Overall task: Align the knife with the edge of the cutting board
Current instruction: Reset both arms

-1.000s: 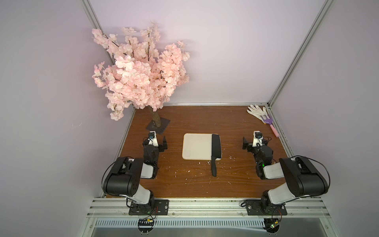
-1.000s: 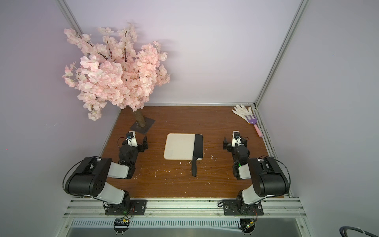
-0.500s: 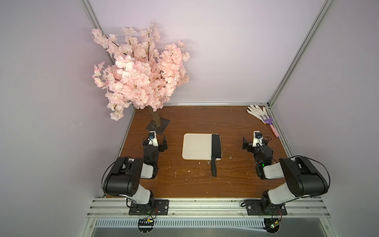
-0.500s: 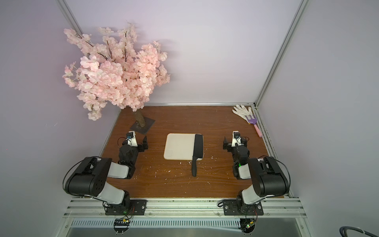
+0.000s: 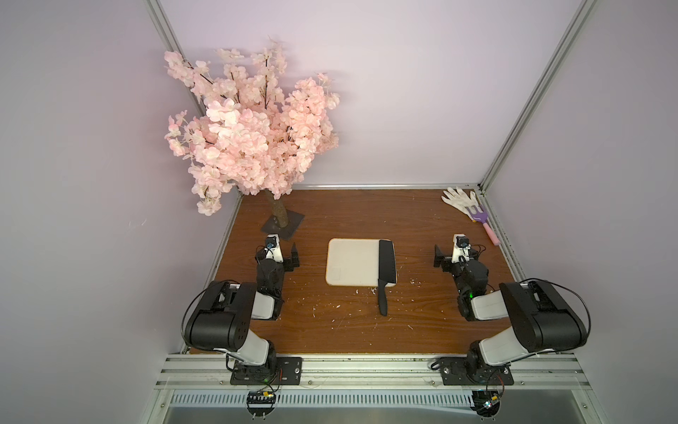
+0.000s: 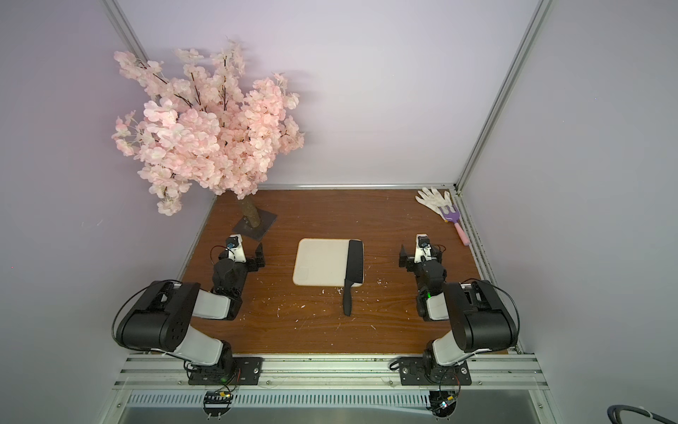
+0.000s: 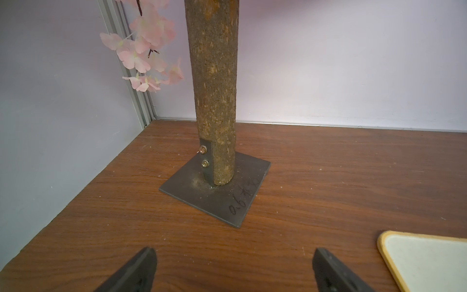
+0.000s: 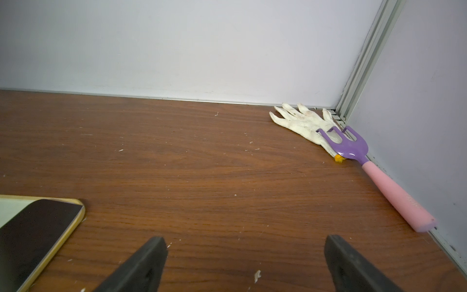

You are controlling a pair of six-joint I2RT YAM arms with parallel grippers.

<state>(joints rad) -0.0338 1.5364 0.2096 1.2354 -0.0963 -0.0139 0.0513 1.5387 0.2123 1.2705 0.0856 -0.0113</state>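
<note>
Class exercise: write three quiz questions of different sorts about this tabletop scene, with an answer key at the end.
1. True or false: the knife has its blade on the cutting board, along the board's edge on the robot's right side.
2. What rests partly on the white glove? A toy rake; B knife; C cutting board.
3. Fill in: the left gripper and right gripper are both ____.
Key: 1 true; 2 A; 3 open.

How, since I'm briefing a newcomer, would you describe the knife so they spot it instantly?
On the wooden table, find the central cream cutting board. The knife lies along its right edge, handle overhanging the near side. Unlike the pale board, it is matte black, broad-bladed.
</note>
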